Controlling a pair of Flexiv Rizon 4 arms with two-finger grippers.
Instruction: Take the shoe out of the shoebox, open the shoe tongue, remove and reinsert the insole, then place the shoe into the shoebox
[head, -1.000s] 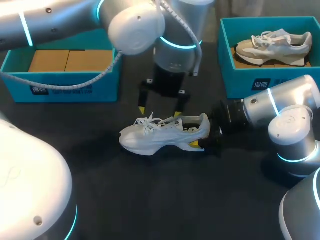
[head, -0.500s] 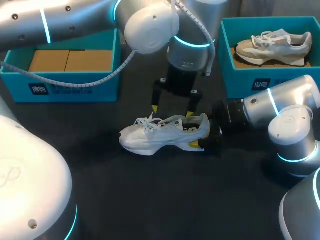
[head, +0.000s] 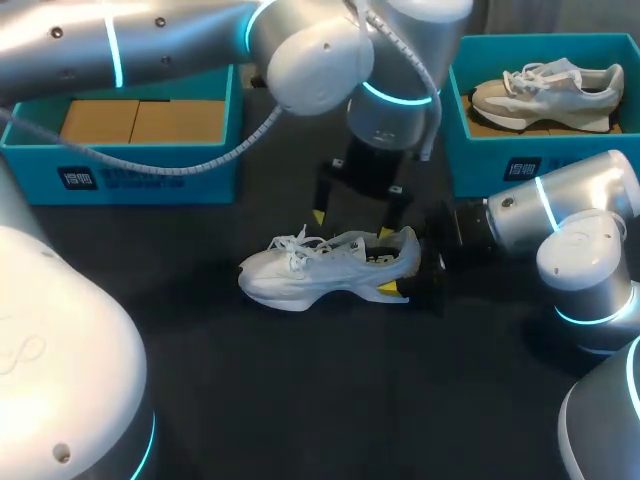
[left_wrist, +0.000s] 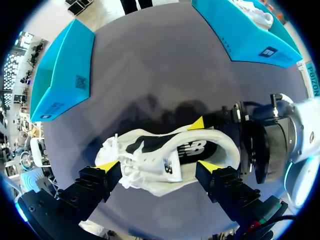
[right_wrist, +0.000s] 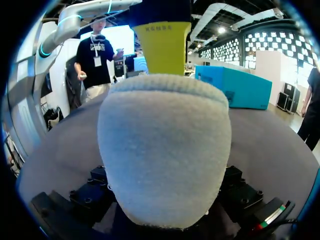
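Shoe (head: 325, 268) white, low-cut, upright

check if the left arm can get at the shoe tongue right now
Probably yes: the left gripper hangs open just above the white shoe, nothing between them, and the right gripper grips only the heel.

Two shoes were present, white shoe (head: 330, 268), grey shoe (head: 545, 92), two teal shoeboxes, left shoebox (head: 205, 180), right shoebox (head: 480, 160).

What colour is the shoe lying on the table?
The shoe is white with a black lining and logo, best seen in the left wrist view.
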